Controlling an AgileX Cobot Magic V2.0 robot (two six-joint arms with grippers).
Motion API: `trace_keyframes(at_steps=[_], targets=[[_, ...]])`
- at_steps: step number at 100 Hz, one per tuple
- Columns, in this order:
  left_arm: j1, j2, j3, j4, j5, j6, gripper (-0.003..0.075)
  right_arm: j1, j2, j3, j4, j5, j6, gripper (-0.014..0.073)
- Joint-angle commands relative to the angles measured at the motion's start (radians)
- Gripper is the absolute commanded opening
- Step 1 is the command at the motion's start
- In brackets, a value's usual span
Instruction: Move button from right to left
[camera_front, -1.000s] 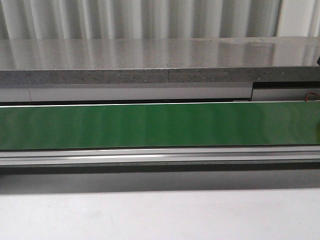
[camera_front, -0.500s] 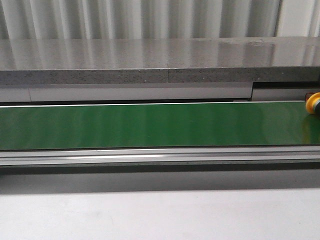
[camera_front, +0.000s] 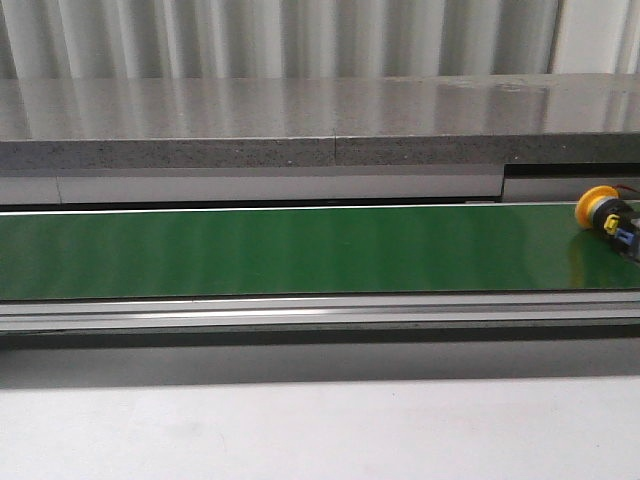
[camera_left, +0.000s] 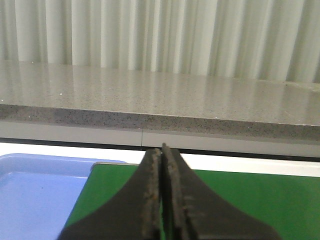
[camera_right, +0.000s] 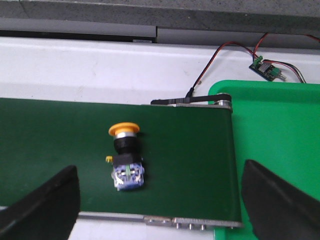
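The button (camera_right: 126, 159) lies on its side on the green belt (camera_right: 60, 150), between the 2 spread fingers (camera_right: 42, 205) of the right gripper (camera_right: 165, 207) and a little beyond them, touching neither. Its orange-yellow cap points away from the gripper and its blue-grey block, bearing a small green mark, faces toward it. The right gripper is released, its fingers set wide apart above the belt's near edge, and only their dark tips show, cut off at the picture's edge.

Just beside the right-hand finger sits a green tray (camera_right: 280, 145) at the belt's end; the part in view holds nothing. Beyond the tray a small circuit board (camera_right: 266, 69) with red and black wires (camera_right: 225, 55) rests on the white ledge.

In the front view the button (camera_front: 606, 216) sits near the far right end of the belt (camera_front: 300, 250), and neither arm is visible there.

The left gripper (camera_left: 163, 155) is clenched, its 2 dark fingers (camera_left: 150, 200) pressed together with nothing between them, over the belt's other end. Beside it lies a pale blue tray (camera_left: 35, 195), only partly in frame, with nothing in its visible part. A grey speckled counter (camera_left: 160, 100) runs behind.
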Motion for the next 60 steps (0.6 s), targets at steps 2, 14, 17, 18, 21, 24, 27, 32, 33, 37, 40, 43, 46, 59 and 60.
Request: trace_keyframes(at_steps=[2,14,17,18,21,24,27,32,33,37,40,43,46,59,60], targets=[[0.003,-0.035,0.023,-0.008,-0.075,-0.003,-0.002,0.0,-0.12,0.065,0.012,-0.065,-0.021,0.0645],[0.003,-0.035,0.023,-0.008,-0.075,-0.003,-0.002,0.0,-0.246,0.169,0.012,-0.072,-0.021,0.0645],[0.003,-0.035,0.023,-0.008,-0.075,-0.003,-0.002,0.0,-0.272,0.195,0.012,-0.076,-0.021,0.0643],[0.003,-0.035,0.023,-0.008,-0.075,-0.003,-0.002,0.0,-0.285,0.2,0.013,-0.079,-0.021,0.0642],[0.003,-0.035,0.023,-0.008,-0.075,-0.003,-0.002,0.0,-0.31,0.218,0.018,-0.085,-0.021,0.0631],[0.003,-0.035,0.023,-0.008,-0.075,-0.003,-0.002,0.0,-0.334,0.238,0.024,-0.094,-0.021,0.0605],[0.003,-0.035,0.023,-0.008,-0.075,-0.003,-0.002,0.0,-0.355,0.252,0.032,-0.105,-0.021,0.0577],[0.003,-0.035,0.023,-0.008,-0.075,-0.003,-0.002,0.0,-0.392,0.27,0.037,-0.117,-0.021,0.0508],[0.003,-0.035,0.023,-0.008,-0.075,-0.003,-0.002,0.0,-0.396,0.273,0.038,-0.118,-0.021,0.0485],[0.003,-0.035,0.023,-0.008,-0.075,-0.003,-0.002,0.0,-0.418,0.28,0.038,-0.123,-0.021,0.0419],[0.003,-0.035,0.023,-0.008,-0.075,-0.003,-0.002,0.0,-0.429,0.284,0.038,-0.123,-0.021,0.0346],[0.003,-0.035,0.023,-0.008,-0.075,-0.003,-0.002,0.0,-0.437,0.286,0.038,-0.126,-0.021,0.0283],[0.003,-0.035,0.023,-0.008,-0.075,-0.003,-0.002,0.0,-0.444,0.286,0.038,-0.126,-0.021,0.0219],[0.003,-0.035,0.023,-0.008,-0.075,-0.003,-0.002,0.0,-0.444,0.286,0.038,-0.128,-0.021,-0.0069],[0.003,-0.035,0.023,-0.008,-0.075,-0.003,-0.002,0.0,-0.444,0.286,0.038,-0.128,-0.021,-0.0075]])
